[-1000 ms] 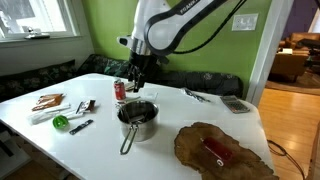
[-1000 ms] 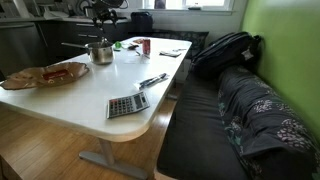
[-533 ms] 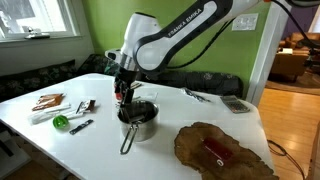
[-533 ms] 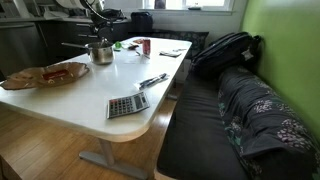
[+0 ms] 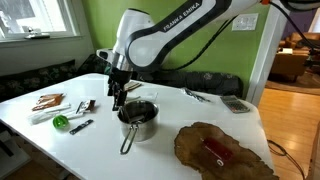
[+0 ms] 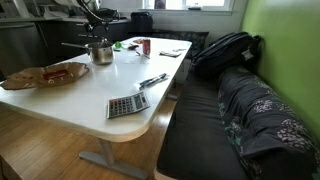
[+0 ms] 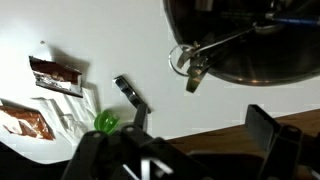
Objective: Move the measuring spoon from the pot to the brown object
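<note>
The steel pot [image 5: 139, 119] stands mid-table with its long handle [image 5: 127, 142] pointing to the front edge. It also shows in the other exterior view [image 6: 100, 52] and at the top right of the wrist view [image 7: 250, 45]. I can make out the measuring spoon in the wrist view, in the pot, with its ring hanging over the rim. The brown wood slab [image 5: 235, 155] lies to the side of the pot and carries a red block [image 5: 215, 150]; it also shows in an exterior view [image 6: 40, 76]. My gripper [image 5: 117, 95] hangs just beside the pot's rim, open and empty, its fingers [image 7: 265, 125] wide apart.
Snack packets [image 7: 55, 75], a green object [image 5: 61, 122] and a small black tool [image 7: 128, 92] lie on the table on the gripper's side of the pot. A calculator [image 6: 127, 103], silver cutlery [image 6: 152, 80] and a red can [image 6: 145, 46] are also on the table. The tabletop lies under the gripper.
My gripper has moved from behind the pot to just beside its rim, away from the brown slab. It stays open and empty. The pot has not moved.
</note>
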